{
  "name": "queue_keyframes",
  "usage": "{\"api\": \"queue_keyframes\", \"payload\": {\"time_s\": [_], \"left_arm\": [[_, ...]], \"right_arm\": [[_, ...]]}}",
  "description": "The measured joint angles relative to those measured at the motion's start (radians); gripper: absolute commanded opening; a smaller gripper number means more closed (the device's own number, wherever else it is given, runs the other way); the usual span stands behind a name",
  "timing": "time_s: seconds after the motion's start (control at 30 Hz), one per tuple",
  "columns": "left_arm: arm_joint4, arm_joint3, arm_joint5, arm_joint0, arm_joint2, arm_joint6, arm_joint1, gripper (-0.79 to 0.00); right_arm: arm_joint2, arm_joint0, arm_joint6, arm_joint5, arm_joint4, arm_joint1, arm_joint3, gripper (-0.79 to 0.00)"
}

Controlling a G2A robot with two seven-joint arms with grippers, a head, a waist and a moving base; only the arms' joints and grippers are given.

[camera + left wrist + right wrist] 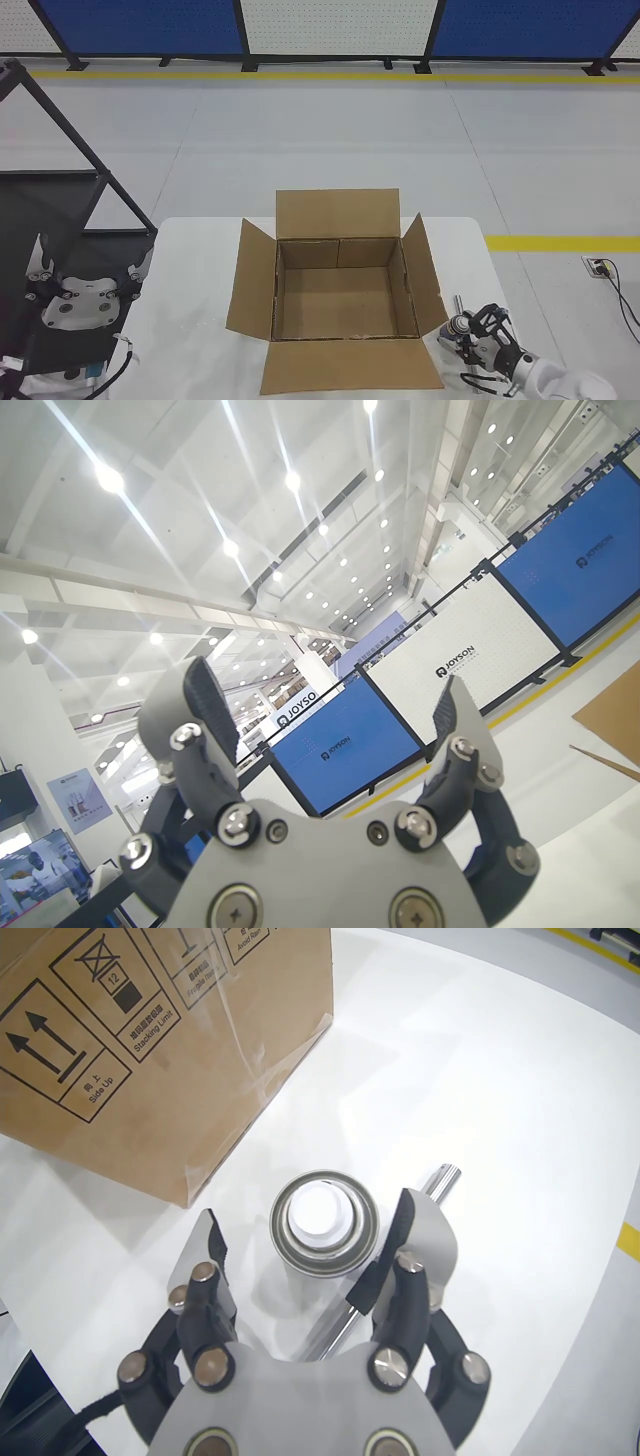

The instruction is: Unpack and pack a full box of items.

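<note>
An open cardboard box (340, 290) stands in the middle of the white table (190, 300), flaps spread, its inside bare. Off the box's right front corner an upright metal can with a white cap (324, 1228) stands on the table. My right gripper (305, 1243) is open, its fingers on either side of the can; one pad (387, 1248) is close against it and the other stands apart. In the top view this gripper (472, 340) is near the table's front right. My left gripper (330, 710) is open, points up at the ceiling and holds nothing.
A shiny metal rod (440, 1183) lies on the table beside the can, partly under my right finger. The box's printed side wall (165, 1043) is close by. The left gripper (88, 265) hangs off the table's left edge by a black frame (70, 130).
</note>
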Motion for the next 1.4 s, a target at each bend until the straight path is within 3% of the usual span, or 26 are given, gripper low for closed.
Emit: {"api": "queue_keyframes", "payload": {"time_s": [0.13, 0.2, 0.5, 0.83, 0.97, 1.03, 1.2, 1.4], "left_arm": [[0.000, 0.000, 0.000, 0.000, 0.000, 0.000, 0.000, 0.000], [0.000, 0.000, 0.000, 0.000, 0.000, 0.000, 0.000, 0.000], [0.000, 0.000, 0.000, 0.000, 0.000, 0.000, 0.000, 0.000], [0.000, 0.000, 0.000, 0.000, 0.000, 0.000, 0.000, 0.000], [0.058, 0.008, 0.047, 0.006, -0.014, -0.018, 0.001, 0.000], [0.098, 0.024, 0.091, 0.015, -0.010, -0.024, 0.000, 0.000], [0.058, 0.049, 0.115, 0.049, -0.029, -0.003, -0.002, 0.000], [0.034, 0.059, 0.114, 0.087, -0.047, 0.017, -0.001, 0.000]], "right_arm": [[0.001, 0.002, -0.002, 0.009, 0.003, 0.003, 0.000, -0.751], [0.009, -0.005, -0.008, 0.015, 0.004, 0.005, -0.009, -0.785], [0.179, -0.157, -0.065, 0.070, 0.023, 0.023, -0.176, -0.785], [0.505, -0.419, -0.061, 0.150, 0.142, 0.023, -0.610, -0.785], [0.559, -0.461, -0.005, 0.172, 0.174, 0.022, -0.782, -0.785], [0.565, -0.453, 0.019, 0.169, 0.196, 0.024, -0.846, -0.785], [0.514, -0.334, 0.047, 0.087, 0.222, 0.045, -0.839, -0.785], [0.334, -0.124, 0.152, 0.128, 0.262, 0.069, -0.839, -0.785]]}}
